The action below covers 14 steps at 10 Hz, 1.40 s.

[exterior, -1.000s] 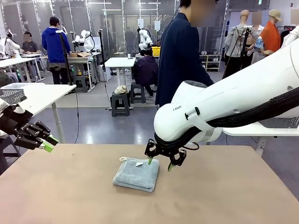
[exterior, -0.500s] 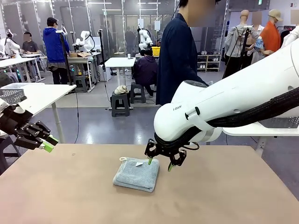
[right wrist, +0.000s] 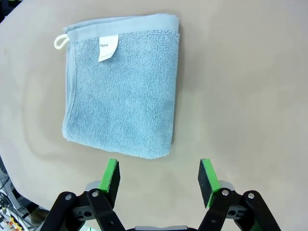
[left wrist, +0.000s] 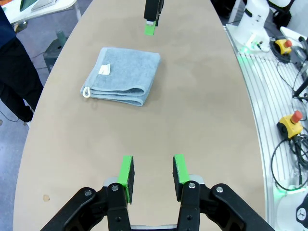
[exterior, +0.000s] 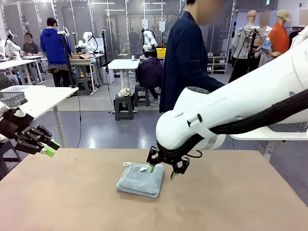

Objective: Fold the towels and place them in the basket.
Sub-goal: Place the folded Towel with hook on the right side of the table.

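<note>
**Desk:** How do the jaws stand?

**Photographer:** The right gripper (right wrist: pixel 159 169) is spread wide and grasps nothing. The folded grey-blue towel (right wrist: pixel 122 91) lies just ahead of its left pad, and bare table (right wrist: pixel 240 96) shows ahead of the right one. From the front I cannot tell whether a fingertip touches the cloth. The left gripper (left wrist: pixel 153 163) is partly parted and empty, with the towel well ahead of its jaws.

**Desk:** Any containers?

**Photographer:** A mesh-sided container (exterior: pixel 12 99) sits on a side table beyond the left gripper. It is cut off at the frame edge, so its contents are unreadable. I cannot tell whether it is the basket.

**Desk:** Anything else unclear?

**Photographer:** The towel's white label (right wrist: pixel 108 47) and corner loop (right wrist: pixel 59 42) sit at its far end from the right jaws. The print reads "Name".
</note>
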{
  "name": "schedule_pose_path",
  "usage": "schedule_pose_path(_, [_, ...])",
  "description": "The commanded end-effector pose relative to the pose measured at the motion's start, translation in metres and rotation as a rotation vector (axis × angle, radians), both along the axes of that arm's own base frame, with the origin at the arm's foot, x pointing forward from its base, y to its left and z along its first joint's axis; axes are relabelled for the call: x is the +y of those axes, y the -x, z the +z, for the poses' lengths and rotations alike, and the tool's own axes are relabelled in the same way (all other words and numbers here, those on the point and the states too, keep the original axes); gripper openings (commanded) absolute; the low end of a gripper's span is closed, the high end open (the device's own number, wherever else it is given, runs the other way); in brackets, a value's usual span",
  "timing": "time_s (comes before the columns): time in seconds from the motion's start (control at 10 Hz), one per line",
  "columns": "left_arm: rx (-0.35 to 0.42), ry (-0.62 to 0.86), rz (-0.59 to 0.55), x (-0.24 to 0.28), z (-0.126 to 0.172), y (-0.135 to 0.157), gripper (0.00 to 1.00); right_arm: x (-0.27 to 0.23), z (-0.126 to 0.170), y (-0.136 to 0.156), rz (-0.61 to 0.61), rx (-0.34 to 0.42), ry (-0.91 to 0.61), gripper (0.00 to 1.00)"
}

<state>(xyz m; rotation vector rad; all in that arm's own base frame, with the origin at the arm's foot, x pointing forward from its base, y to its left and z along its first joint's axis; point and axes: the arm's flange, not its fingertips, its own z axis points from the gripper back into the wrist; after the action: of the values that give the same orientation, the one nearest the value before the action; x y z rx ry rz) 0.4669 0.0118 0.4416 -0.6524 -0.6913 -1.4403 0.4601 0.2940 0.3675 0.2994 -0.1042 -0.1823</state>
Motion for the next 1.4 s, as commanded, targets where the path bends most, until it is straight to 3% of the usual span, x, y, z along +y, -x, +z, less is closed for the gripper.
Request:
schedule_pose_path(0.0, [-0.003,0.005,-0.001,0.0,0.001,0.0,0.44,0.016,-0.015,-0.012,-0.058,-0.036,-0.009,0.82])
schedule_pose_path(0.2, [-0.003,0.005,-0.001,0.0,0.001,0.0,0.44,0.022,-0.046,-0.036,-0.136,-0.09,0.023,0.82])
schedule_pose_path(0.9, [-0.003,0.005,-0.001,0.0,0.001,0.0,0.44,0.03,-0.073,-0.053,-0.14,-0.1,-0.002,0.82])
schedule_pose_path(1.0, [-0.003,0.005,-0.001,0.0,0.001,0.0,0.44,0.03,-0.073,-0.054,-0.147,-0.078,-0.002,0.63])
schedule_pose_path(1.1, [-0.003,0.005,-0.001,0.0,0.001,0.0,0.44,0.031,-0.072,-0.054,-0.148,-0.076,0.003,0.63])
schedule_pose_path(1.2, [-0.003,0.005,-0.001,0.0,0.001,0.0,0.44,0.031,-0.071,-0.053,-0.15,-0.071,0.011,0.43])
schedule_pose_path(1.3, [-0.003,0.005,-0.001,0.0,0.001,0.0,0.44,0.031,-0.071,-0.053,-0.149,-0.065,0.023,0.58])
